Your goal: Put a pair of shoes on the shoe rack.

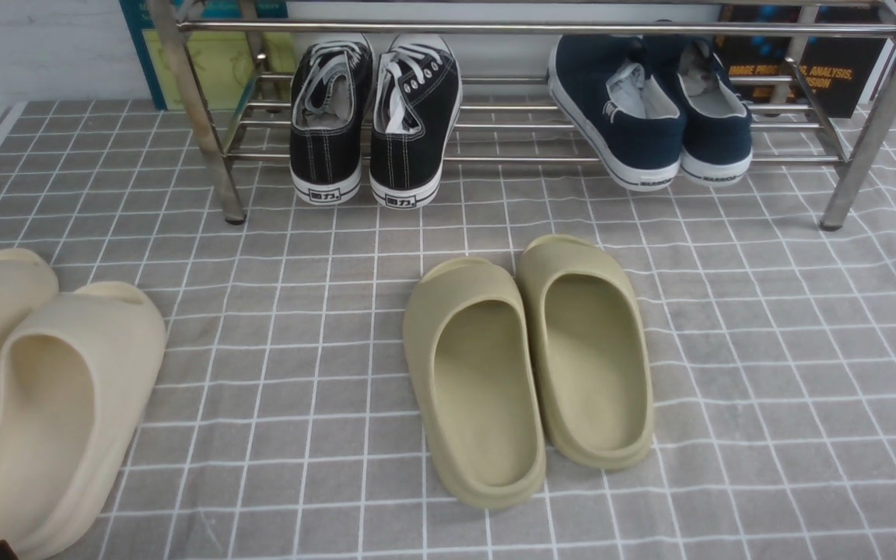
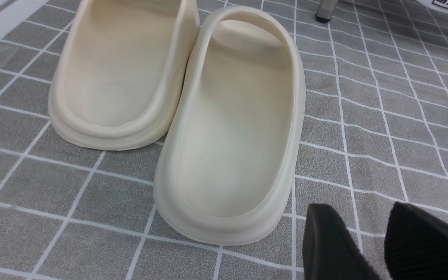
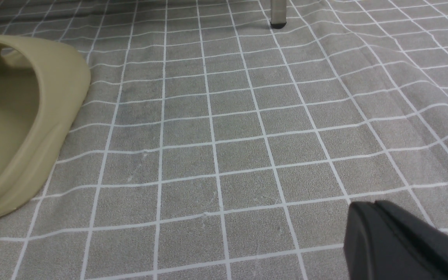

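Observation:
The two navy-blue slip-on shoes [image 1: 654,105] rest side by side on the lower bars of the silver shoe rack [image 1: 541,29], at its right end, heels toward me. My left gripper [image 2: 362,217] shows mainly in the left wrist view. It is open and empty, low over the cloth beside the heel of a cream slide [image 2: 231,124]. My right gripper [image 3: 373,208] shows only in the right wrist view. Its two black fingers are pressed together and empty, over bare checked cloth. Only the left gripper's tip appears in the front view.
Black lace-up sneakers [image 1: 374,117] sit on the rack's left half. Olive slides [image 1: 530,365] lie mid-floor, one also in the right wrist view [image 3: 18,116]. Cream slides [image 1: 36,389] lie at the near left. A rack foot [image 3: 278,24] stands ahead of the right gripper.

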